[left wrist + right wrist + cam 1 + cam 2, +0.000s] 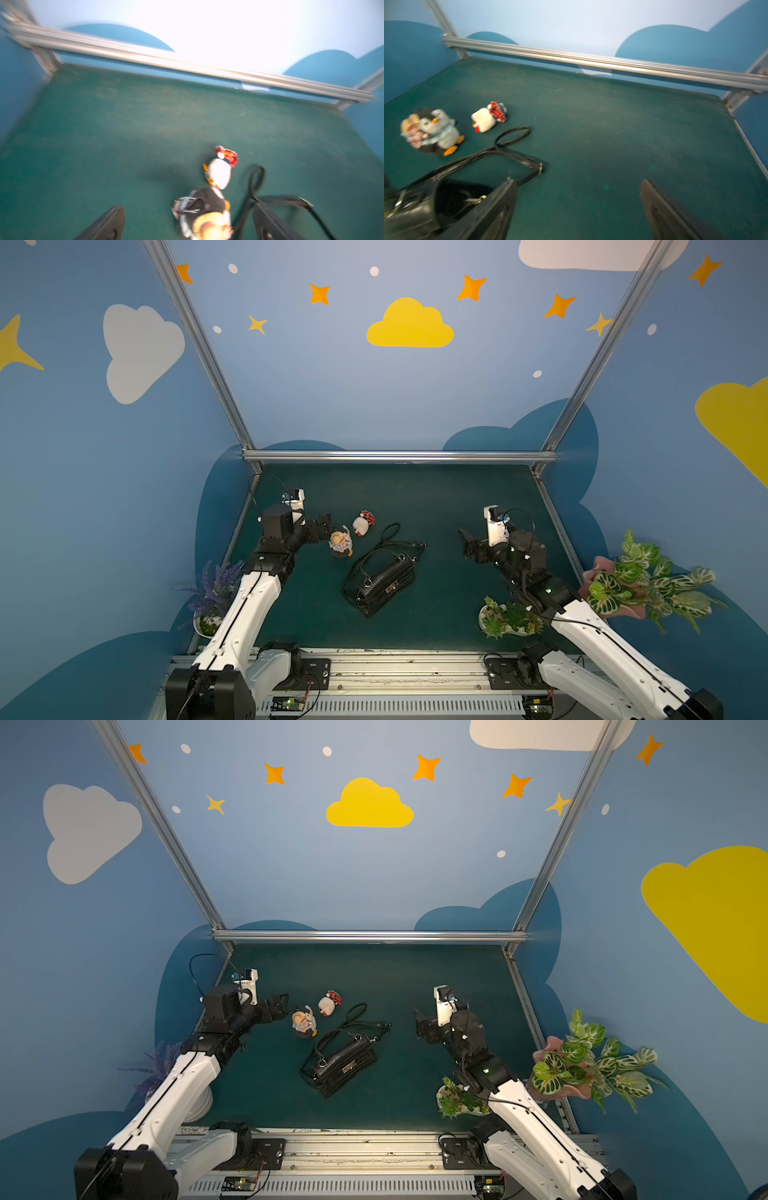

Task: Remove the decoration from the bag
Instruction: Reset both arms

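The decoration lies on the green table, left of and behind the bag and apart from it. It is a grey penguin with a blond doll (340,543) (304,1022) (433,131) and a white penguin in a red cap (363,524) (219,174) (488,118). The glossy black bag (382,583) (343,1065) (415,207) lies on its side mid-table. My left gripper (329,527) (286,1006) (188,207) is open, its jaws standing wide on either side of the doll and not pressing it. My right gripper (464,545) (417,1025) (577,182) is open and holds nothing, to the right of the bag.
The bag's thin strap (390,531) loops toward the white penguin. A purple plant pot (212,597) stands front left, a succulent pot (507,616) front right under my right arm, and a pink pot with leafy plant (636,585) beyond the right edge. A metal rail (399,456) bounds the back.
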